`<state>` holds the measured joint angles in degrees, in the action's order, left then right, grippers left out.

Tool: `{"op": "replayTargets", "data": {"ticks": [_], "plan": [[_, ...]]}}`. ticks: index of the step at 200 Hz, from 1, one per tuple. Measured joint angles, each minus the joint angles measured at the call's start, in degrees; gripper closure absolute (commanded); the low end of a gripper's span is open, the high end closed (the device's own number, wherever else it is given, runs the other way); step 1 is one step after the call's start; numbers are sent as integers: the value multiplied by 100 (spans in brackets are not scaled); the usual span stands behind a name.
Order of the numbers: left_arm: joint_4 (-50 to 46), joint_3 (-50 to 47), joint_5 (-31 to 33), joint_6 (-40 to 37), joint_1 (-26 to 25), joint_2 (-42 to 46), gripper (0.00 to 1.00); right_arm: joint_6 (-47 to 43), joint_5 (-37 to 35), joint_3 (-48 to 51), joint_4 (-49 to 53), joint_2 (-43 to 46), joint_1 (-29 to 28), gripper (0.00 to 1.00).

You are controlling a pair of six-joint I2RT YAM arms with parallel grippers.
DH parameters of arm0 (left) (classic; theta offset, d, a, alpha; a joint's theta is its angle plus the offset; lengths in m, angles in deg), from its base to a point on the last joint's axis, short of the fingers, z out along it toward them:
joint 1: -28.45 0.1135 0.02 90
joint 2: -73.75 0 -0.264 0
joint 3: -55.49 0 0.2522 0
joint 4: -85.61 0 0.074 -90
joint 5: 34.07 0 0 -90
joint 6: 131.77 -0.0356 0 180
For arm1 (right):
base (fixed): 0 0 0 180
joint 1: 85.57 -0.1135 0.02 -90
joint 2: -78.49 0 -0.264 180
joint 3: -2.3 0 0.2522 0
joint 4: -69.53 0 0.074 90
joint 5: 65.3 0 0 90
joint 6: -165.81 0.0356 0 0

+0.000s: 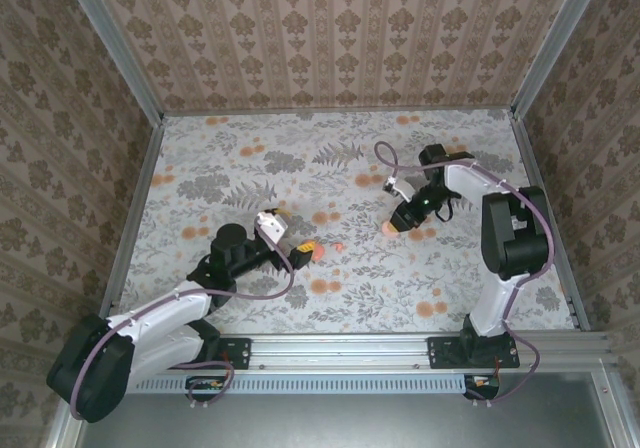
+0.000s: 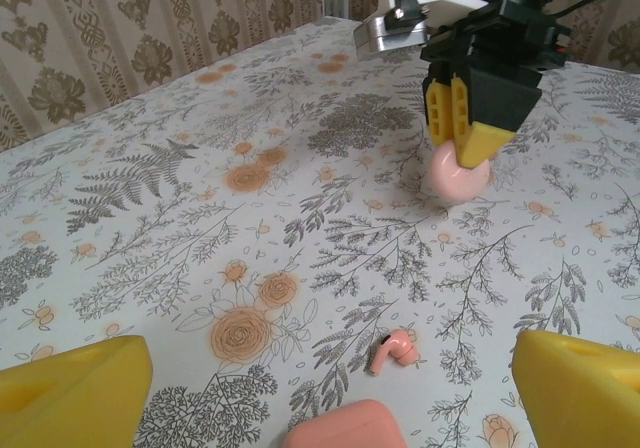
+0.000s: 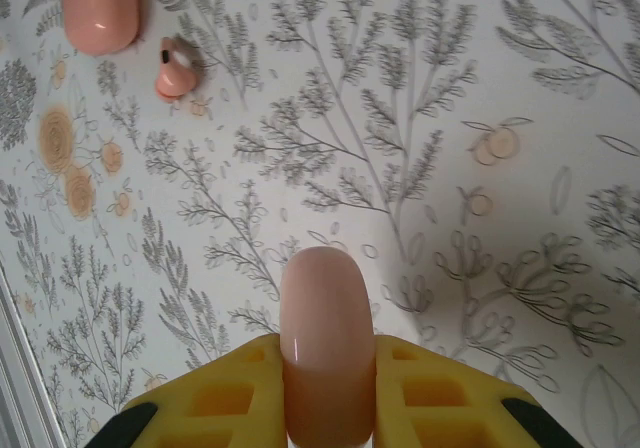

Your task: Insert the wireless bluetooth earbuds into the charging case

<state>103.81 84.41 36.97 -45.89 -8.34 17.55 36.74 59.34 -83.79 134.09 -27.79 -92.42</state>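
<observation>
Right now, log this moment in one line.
left gripper: open, near charging case | right gripper: shut on pink rounded piece | earbud: loose on cloth beside charging case

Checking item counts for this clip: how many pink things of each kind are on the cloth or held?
earbud: 1
charging case: 1
pale pink rounded piece, held in the right pincer: 1
Total: 3

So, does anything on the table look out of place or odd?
One earbud lies loose on its side beside the charging case, not in it. The right end effector is shut on a pale pink rounded piece, held on edge.
</observation>
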Motion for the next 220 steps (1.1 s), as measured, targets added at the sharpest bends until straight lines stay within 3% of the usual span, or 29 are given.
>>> {"op": "replayTargets", "data": {"ticks": [134,193,220], "plan": [[-7,31,-33,-4,-68,-125,7,-168,-557,-1156,984,-1145,247,77],[-223,111,0,0,-74,-131,7,-90,-782,-1207,1005,-1200,247,59],[-455,227,173,90,-74,-155,7,26,-925,-1209,918,-1209,247,55]]}}
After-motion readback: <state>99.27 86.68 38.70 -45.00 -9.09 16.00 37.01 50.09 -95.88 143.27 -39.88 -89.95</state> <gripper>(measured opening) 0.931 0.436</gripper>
